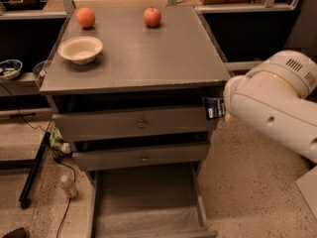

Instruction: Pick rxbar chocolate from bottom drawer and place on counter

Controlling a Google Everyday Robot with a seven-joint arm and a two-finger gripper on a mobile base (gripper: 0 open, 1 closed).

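Observation:
The rxbar chocolate (pixel 214 108), a small dark wrapper with pale print, hangs in the air at the cabinet's right side, level with the top drawer front. My gripper (pixel 222 108) is mostly hidden behind the white arm shell (pixel 272 108) and is shut on the bar's right end. The bottom drawer (pixel 148 197) is pulled out toward the camera, with a pale liner (pixel 148 219) on its floor and nothing else showing inside. The counter (pixel 143 53) is just above and to the left of the bar.
On the counter stand a white bowl (pixel 80 48) at the left, an orange (pixel 85 17) at the back left and a red apple (pixel 152 17) at the back middle. Two shallower drawers (pixel 141 124) are partly open. A bottle (pixel 68 186) and cables lie on the floor at the left.

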